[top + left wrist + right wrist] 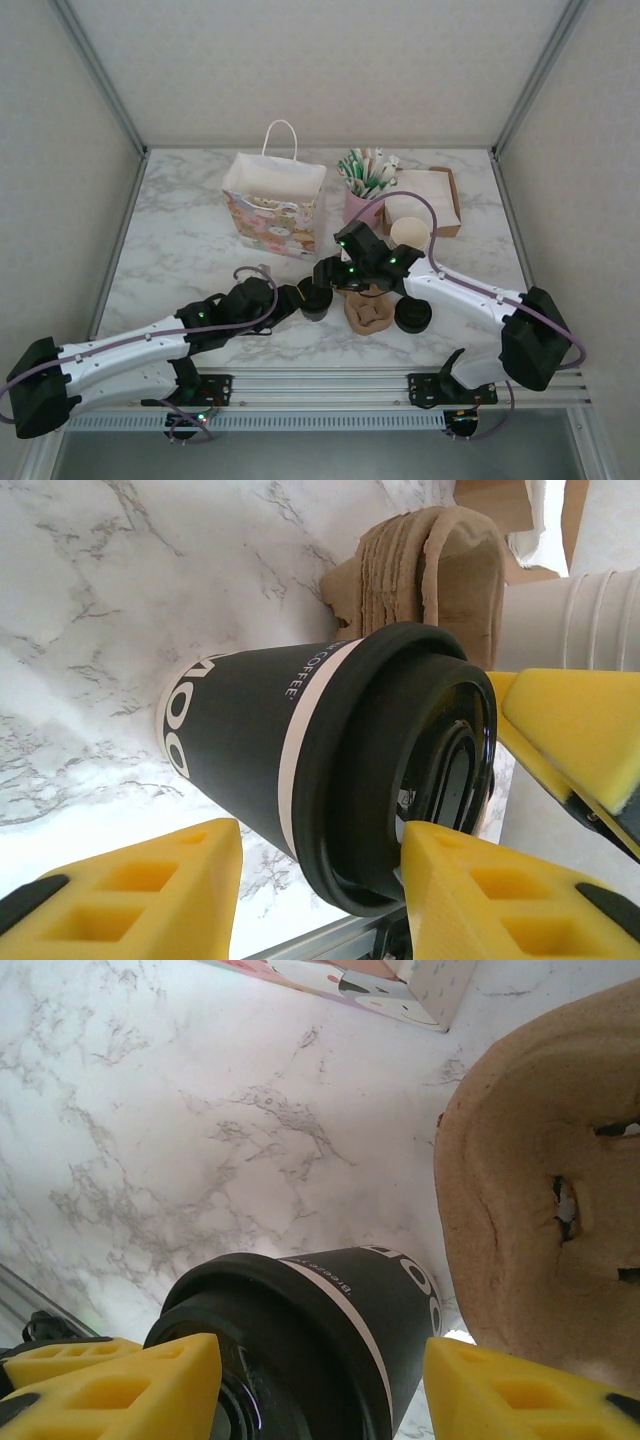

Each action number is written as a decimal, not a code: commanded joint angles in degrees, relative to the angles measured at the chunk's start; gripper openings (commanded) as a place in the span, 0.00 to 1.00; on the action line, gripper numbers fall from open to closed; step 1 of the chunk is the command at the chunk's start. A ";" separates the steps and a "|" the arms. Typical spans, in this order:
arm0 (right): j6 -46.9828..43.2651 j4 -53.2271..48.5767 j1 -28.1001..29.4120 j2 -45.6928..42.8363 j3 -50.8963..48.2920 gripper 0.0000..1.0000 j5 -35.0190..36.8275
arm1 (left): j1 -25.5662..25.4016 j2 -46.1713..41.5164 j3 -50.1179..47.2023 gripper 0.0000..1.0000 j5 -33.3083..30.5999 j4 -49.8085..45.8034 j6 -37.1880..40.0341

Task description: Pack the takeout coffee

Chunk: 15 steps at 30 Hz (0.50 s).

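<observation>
The takeout coffee point(317, 300) is a black paper cup with a white band and a black lid, standing on the marble table just left of the pulp carriers. Both grippers surround it. In the left wrist view the cup point(300, 760) lies between my left gripper point(320, 845) fingers: the right finger point(470, 890) touches the lid rim and the left finger point(150, 890) stands off the cup wall. My right gripper point(322, 1360) straddles the cup point(330, 1330) from the other side, with a gap at its right finger point(520, 1390). From above, the left gripper point(300, 297) and right gripper point(335, 275) meet at the cup.
A floral paper bag point(272, 205) stands open behind the cup. Stacked brown pulp carriers point(368, 312) lie right of it, with black lids point(412, 315) beside them. Behind are cream cups point(408, 235), a pink cup of stirrers point(362, 190) and a cardboard box point(430, 195).
</observation>
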 commanded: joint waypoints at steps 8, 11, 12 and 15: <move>0.52 1.24 -0.36 2.13 -1.34 0.53 -0.28 | -0.53 2.31 -0.62 0.45 -0.21 -1.20 0.84; 1.36 1.68 -0.37 2.48 -2.33 0.50 -0.14 | -0.69 3.40 -0.63 0.44 0.14 -1.35 1.07; 1.69 1.92 -0.35 2.48 -2.90 0.49 -0.25 | -0.75 3.87 -0.59 0.43 0.23 -1.44 1.17; 3.13 2.37 -0.34 2.39 -4.68 0.47 -0.20 | -1.03 4.79 -0.24 0.43 0.04 -2.22 1.42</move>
